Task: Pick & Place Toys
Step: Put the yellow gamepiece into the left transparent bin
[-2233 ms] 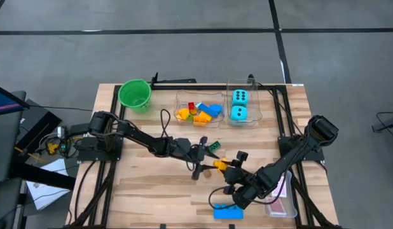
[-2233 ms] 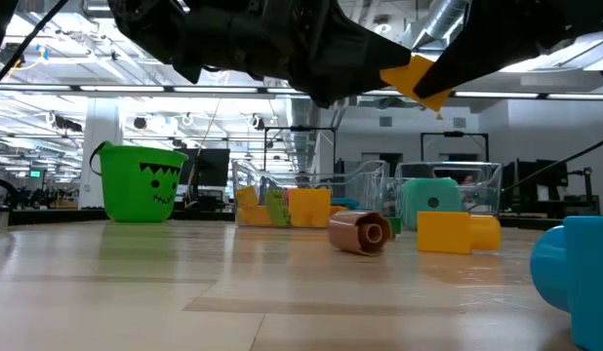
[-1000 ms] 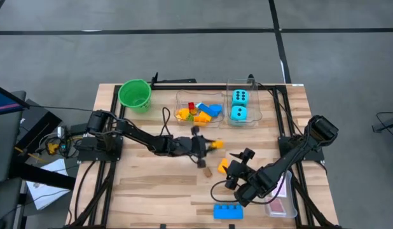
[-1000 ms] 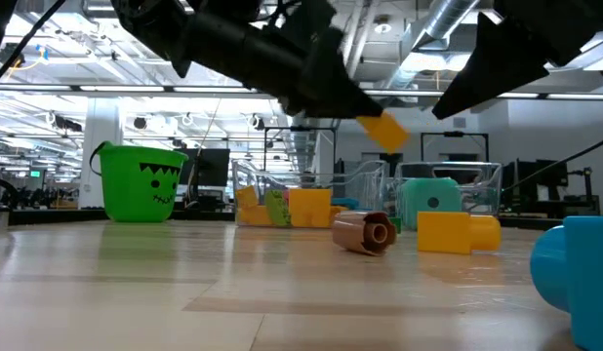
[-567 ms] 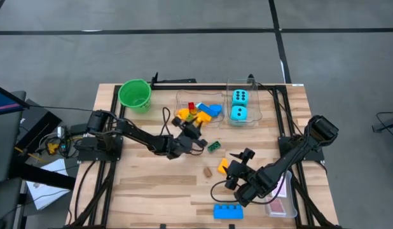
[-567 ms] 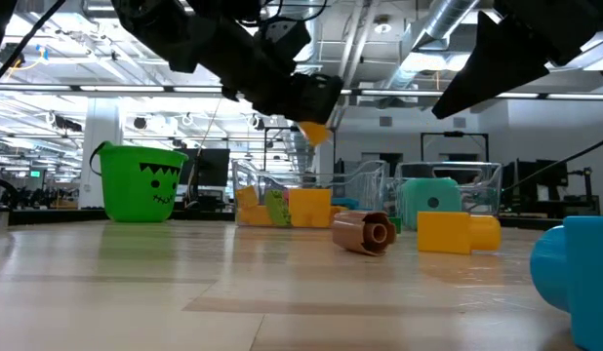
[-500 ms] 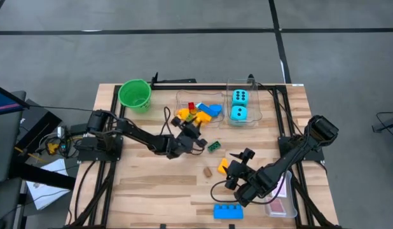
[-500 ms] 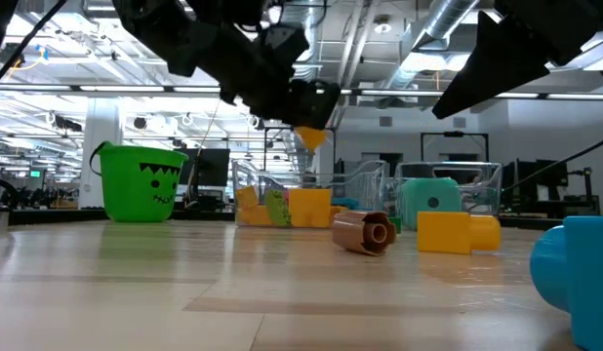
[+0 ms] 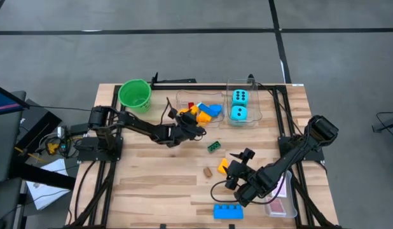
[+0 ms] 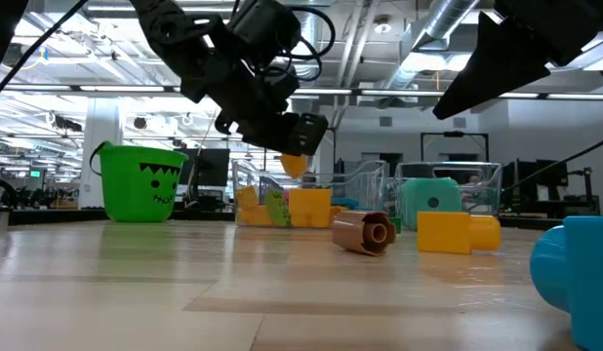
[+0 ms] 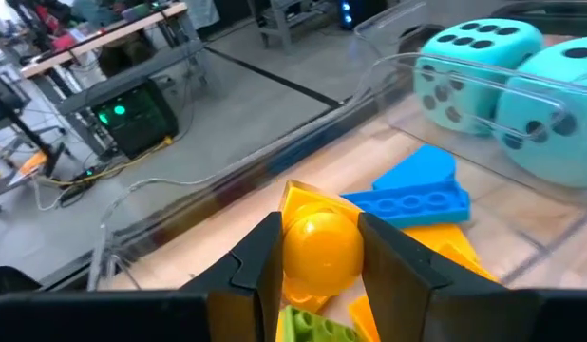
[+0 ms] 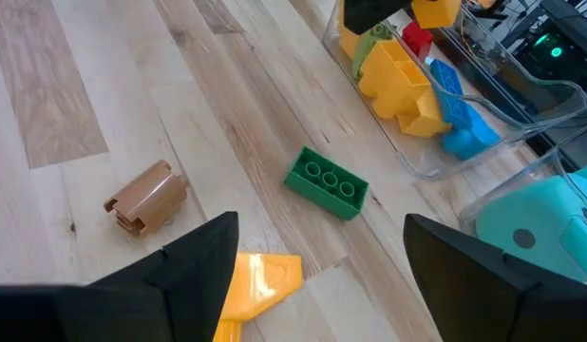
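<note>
One camera looks straight down on the tabletop (image 9: 152, 184); another sits level with it; the left wrist camera peers closely at the clear tub (image 12: 445, 157) of blocks, the right one at the loose pieces on the table.

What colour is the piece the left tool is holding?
Yellow-orange piece, gripped by the left tool; the left wrist view shows it best.

The left arm reaches from its base at nine o'clock across the table toward one o'clock, elbow low, forearm stretched long. Its left gripper (image 9: 192, 120) hangs raised above the tabletop, fingers (image 11: 258, 269) pinched on a small rounded piece between them. The right arm comes in from its base at three o'clock, folded down toward seven o'clock, wrist held low over the near half of the table. Its right gripper (image 9: 237, 166) points toward eleven o'clock with jaws spread wide apart, nothing between its fingers (image 12: 194, 258).
</note>
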